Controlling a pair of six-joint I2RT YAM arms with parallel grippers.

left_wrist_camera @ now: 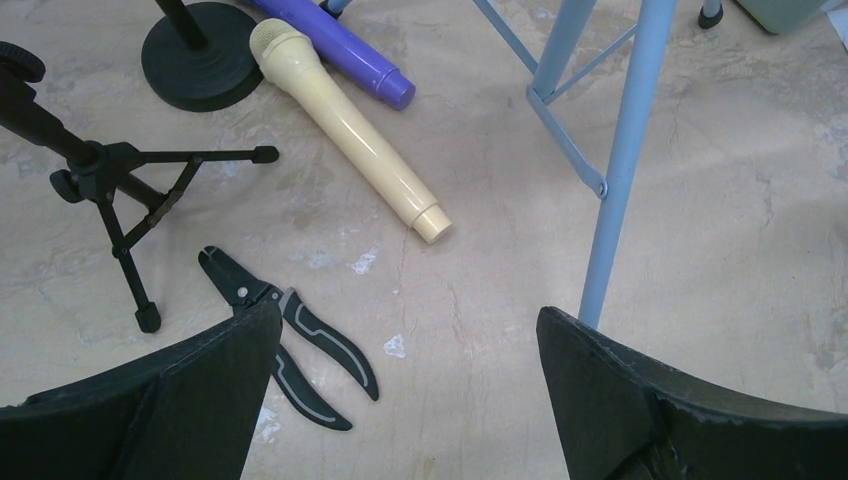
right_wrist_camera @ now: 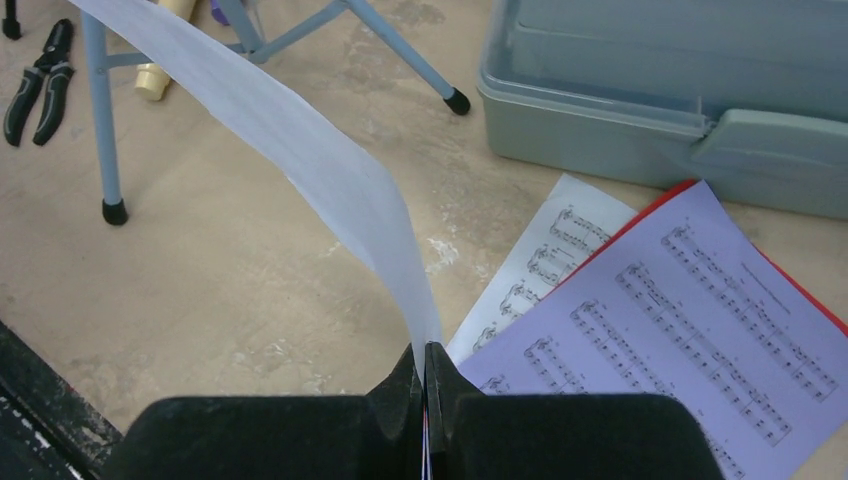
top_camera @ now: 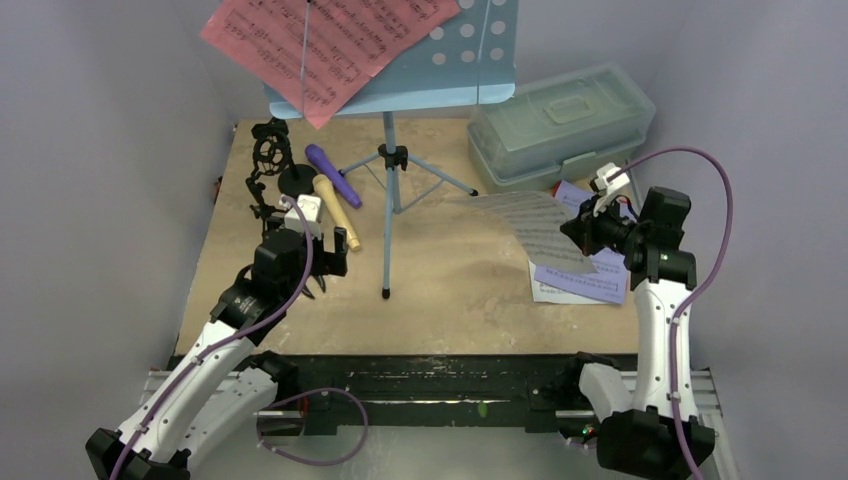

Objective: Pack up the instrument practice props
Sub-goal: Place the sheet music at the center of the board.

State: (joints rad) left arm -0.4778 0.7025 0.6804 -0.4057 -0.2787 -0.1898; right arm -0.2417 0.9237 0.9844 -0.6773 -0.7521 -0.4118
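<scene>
Count: 2 mics, purple mic [top_camera: 333, 174] and tan mic [top_camera: 337, 212]. 2 black holders: round-base holder [top_camera: 296, 180], ring tripod holder [top_camera: 268, 160]. 1 blue rack [top_camera: 470, 70], 1 box [top_camera: 560, 125], 1 pliers [left_wrist_camera: 290, 335].

5 pages: pink page [top_camera: 320, 40] on rack, pale sheet [top_camera: 545, 230] held up off table, lavender page [top_camera: 590, 285] over red page and white page [right_wrist_camera: 560, 240], all flat by box.

Mics & holders bunch far-left, close to table [top_camera: 450, 290] edge. Box sits in far-right corner; flat pages near right edge. Bare tabletop mid & near, in front of rack legs.

L gripper [top_camera: 325, 265]: jaws wide apart, empty, above tabletop near tan mic's tail. R gripper [top_camera: 578, 228]: pinched tight on pale sheet's edge; sheet arcs up.

Only top view shows pink page. Wrist views show pliers clearly. R wrist view shows red edge [right_wrist_camera: 790, 290] under lavender page.
</scene>
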